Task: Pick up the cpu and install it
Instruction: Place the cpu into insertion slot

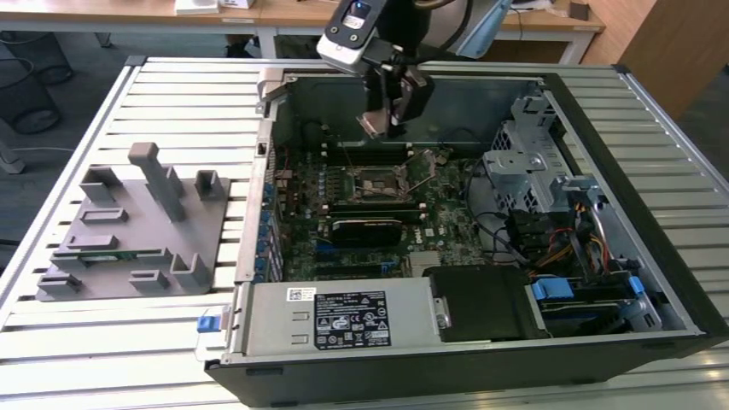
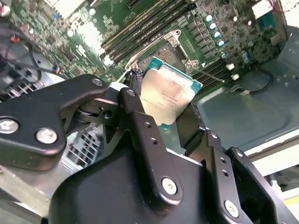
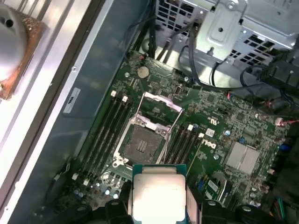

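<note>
Black pincer [image 2: 162, 110] tight on the cpu [image 2: 169, 89] above the open socket [image 3: 142, 142].

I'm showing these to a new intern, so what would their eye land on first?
The open case on the slatted table, its green motherboard bare. Over it, the pincer grips the cpu by its edges, silver top showing, near the open socket.

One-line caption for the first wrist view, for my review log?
Gripper holding the cpu above the motherboard, its socket open and empty.
</note>
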You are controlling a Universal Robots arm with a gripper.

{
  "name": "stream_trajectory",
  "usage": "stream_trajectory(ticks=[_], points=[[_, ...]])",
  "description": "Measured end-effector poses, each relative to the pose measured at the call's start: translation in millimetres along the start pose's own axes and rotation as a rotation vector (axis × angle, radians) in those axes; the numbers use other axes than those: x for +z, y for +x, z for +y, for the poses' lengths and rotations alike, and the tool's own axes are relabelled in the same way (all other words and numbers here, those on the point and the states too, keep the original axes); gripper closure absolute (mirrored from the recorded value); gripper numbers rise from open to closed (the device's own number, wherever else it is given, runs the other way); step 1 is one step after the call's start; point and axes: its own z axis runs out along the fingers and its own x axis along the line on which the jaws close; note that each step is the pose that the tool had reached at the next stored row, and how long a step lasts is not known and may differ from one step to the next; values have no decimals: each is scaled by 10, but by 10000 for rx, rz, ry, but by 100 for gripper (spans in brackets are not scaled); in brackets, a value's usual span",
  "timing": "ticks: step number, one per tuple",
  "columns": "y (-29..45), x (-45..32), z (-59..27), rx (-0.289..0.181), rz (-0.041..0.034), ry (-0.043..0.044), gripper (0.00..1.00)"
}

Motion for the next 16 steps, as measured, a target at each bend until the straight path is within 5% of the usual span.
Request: stream_trajectory(ticks=[16], points=[[0, 65, -3, 2885, -117, -30, 46]])
